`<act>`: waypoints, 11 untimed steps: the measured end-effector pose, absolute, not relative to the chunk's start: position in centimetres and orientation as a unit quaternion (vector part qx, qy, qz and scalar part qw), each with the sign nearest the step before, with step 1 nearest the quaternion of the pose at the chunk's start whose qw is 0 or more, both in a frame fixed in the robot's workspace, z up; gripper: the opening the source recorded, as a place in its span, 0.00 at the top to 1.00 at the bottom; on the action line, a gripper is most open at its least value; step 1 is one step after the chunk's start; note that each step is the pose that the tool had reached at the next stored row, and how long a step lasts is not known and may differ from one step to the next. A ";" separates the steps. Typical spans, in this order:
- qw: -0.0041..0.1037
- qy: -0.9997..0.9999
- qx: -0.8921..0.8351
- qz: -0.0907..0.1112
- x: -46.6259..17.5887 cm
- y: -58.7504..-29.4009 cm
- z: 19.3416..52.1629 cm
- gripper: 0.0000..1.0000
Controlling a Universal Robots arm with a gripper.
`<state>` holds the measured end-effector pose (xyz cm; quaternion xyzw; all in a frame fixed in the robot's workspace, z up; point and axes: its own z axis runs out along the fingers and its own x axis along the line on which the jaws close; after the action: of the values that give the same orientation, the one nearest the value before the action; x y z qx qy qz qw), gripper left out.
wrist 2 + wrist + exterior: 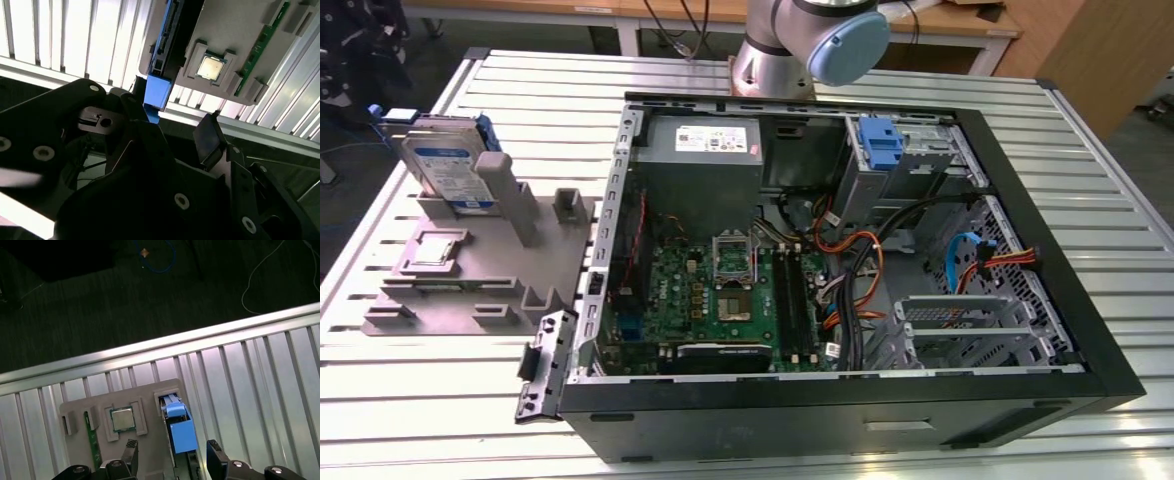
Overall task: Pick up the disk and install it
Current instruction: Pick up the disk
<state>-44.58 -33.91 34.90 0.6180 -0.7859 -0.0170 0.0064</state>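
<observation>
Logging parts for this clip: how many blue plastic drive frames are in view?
2. One wraps the disk standing in the grey holder at the exterior view's left; one bare frame sits in a drive bay of the computer case. Others may be hidden.

We're looking at the disk (451,168), a flat silver-grey drive with a white-and-blue label on its broad face and a blue carrier frame (487,131) along its edges. It stands upright on edge in a slot of the grey holder (467,288). The holder sits at the exterior view's left of the open computer case (787,425), so the disk is apart from the case and not yet installed. In the first wrist view we catch it edge-on, its blue frame end (181,434) sticking out of the slot.
</observation>
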 end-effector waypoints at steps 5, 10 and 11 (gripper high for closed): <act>0.006 -0.786 0.618 -0.017 -44.6 -33.9 34.9 0.35; 0.006 -0.783 0.621 -0.017 -44.6 -33.9 34.9 0.35; 0.006 -0.779 0.627 -0.017 -44.6 -33.9 34.9 0.35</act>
<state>-44.59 -33.91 34.86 0.6266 -0.7791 -0.0167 0.0063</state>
